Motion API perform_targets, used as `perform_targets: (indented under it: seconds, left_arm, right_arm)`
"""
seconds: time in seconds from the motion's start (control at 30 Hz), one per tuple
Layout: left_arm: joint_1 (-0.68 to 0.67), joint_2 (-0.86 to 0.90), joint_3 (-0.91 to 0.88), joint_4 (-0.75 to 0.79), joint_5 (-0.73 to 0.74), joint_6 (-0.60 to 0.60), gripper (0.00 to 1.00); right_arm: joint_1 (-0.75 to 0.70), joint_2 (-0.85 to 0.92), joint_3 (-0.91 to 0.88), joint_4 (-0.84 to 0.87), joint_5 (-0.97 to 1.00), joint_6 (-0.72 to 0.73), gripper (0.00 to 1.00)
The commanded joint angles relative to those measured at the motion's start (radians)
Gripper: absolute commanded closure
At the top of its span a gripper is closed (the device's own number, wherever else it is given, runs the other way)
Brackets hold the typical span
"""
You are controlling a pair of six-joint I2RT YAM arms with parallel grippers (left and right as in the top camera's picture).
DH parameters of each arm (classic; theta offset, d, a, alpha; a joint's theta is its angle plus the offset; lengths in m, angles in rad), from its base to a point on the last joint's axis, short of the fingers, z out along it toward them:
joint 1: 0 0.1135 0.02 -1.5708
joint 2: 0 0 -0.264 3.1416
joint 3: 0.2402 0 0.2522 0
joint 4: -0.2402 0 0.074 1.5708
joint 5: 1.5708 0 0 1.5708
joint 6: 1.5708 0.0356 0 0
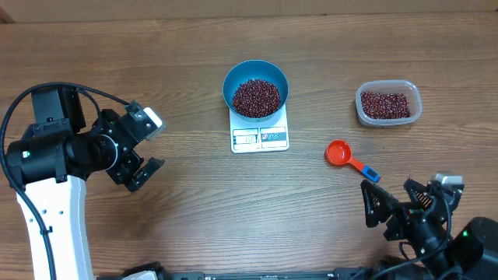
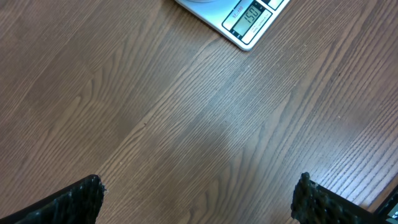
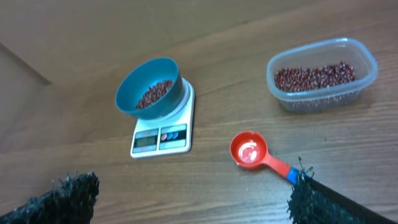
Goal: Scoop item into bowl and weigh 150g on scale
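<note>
Nudging the scale (image 1: pixel 261 138) is the main risk now.
A careless arm sweep could jolt the bowl (image 1: pixel 228 85) of beans (image 1: pixel 256 97) off what looks like 150. The left gripper (image 1: pixel 149 148) and right gripper (image 1: pixel 393 204) gape wide, empty, touching nothing. The scale sits to the right of the left gripper, and the scoop (image 1: pixel 338 152) just ahead of the right.

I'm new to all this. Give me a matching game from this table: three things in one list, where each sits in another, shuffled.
Things: 1 round blue plastic bowl; 2 clear plastic tub; 3 small red plastic scoop.
Places: A lying empty on the wooden table; B on the flat white scale; C directly on the table, holding red-brown beans.
Pairs: 1-B, 2-C, 3-A.
</note>
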State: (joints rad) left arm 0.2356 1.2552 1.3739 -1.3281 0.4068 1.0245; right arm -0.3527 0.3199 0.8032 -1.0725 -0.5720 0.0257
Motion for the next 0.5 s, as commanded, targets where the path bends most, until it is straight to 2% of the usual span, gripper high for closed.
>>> perform_targets:
  seconds: [0.0, 0.47]
  left_arm:
    - [0.0, 0.002, 0.002, -0.002, -0.003, 0.034, 0.0]
    - [0.0, 0.002, 0.002, -0.002, -0.003, 0.034, 0.0]
  right_arm:
    - [-0.001, -0.008, -0.065, 0.072, -0.033, 0.003, 0.0]
    - [-0.001, -0.008, -0.283, 0.374, -0.084, 0.003, 0.0]
